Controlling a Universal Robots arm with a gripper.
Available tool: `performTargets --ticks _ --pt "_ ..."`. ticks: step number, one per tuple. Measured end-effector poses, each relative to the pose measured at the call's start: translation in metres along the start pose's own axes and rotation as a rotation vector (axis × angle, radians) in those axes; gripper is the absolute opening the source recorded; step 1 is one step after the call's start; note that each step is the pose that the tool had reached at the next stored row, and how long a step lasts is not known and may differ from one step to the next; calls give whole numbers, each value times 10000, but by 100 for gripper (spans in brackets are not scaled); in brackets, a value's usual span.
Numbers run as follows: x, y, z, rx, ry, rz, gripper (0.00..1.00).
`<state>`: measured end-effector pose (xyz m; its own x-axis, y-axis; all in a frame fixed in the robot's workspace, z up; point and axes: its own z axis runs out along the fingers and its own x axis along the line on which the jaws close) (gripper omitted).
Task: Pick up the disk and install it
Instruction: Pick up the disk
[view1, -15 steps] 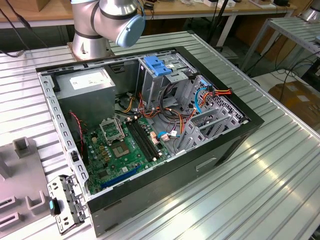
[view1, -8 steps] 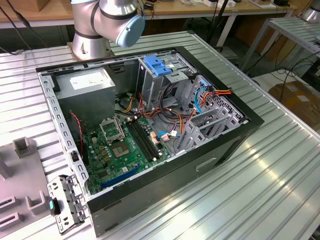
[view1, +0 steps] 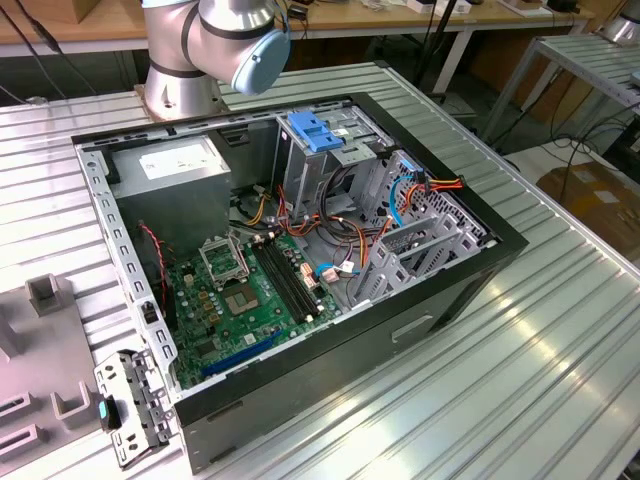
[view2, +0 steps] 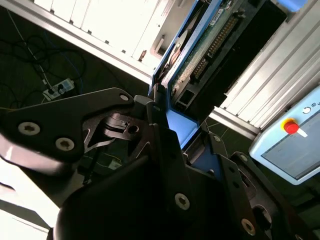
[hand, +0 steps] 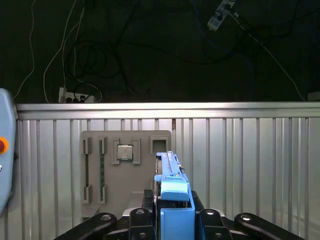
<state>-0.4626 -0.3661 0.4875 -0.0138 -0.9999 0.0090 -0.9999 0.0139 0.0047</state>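
First wrist view: black gripper (hand: 172, 215) clenched on the flat dark disk with bright blue plastic rails (hand: 171, 175), seemingly above the ribbed metal table (hand: 250, 160); pickup looks done; installing calls for squaring it with the grey steel drive cage (view1: 300, 175).

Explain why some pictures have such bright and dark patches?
In the second wrist view the pale ribbed surface is glared to near white, while the gripper, shut on the disk, is almost a silhouette; in the first wrist view the floor beyond the table is nearly black; the exterior view is evenly lit, the computer case softly shadowed inside.
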Motion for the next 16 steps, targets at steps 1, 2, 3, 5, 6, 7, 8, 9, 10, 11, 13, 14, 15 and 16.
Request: performTargets --ticks 1,2,3,5,6,7,8,9,10,11,13,14,15,16 --pt "0 0 -13 0 0 0 37" --pt "0 0 -30 -2 0 0 37" --pt "0 0 -42 -3 0 0 37" --pt "1 1 -76 -4 0 0 37" --pt "1 0 -90 -5 0 0 37" --pt "1 0 -105 -6 0 0 37" --pt "1 1 -130 -8 0 0 37" --pt "1 1 -148 -11 0 0 37" --pt "2 1 -164 -13 0 0 37" --pt "2 1 -209 -18 0 0 37" --pt "2 1 -259 -26 1 0 37" --pt "3 1 -277 -29 1 0 37" --pt "3 1 -294 -31 0 0 37" --pt "3 2 -323 -36 1 0 37"
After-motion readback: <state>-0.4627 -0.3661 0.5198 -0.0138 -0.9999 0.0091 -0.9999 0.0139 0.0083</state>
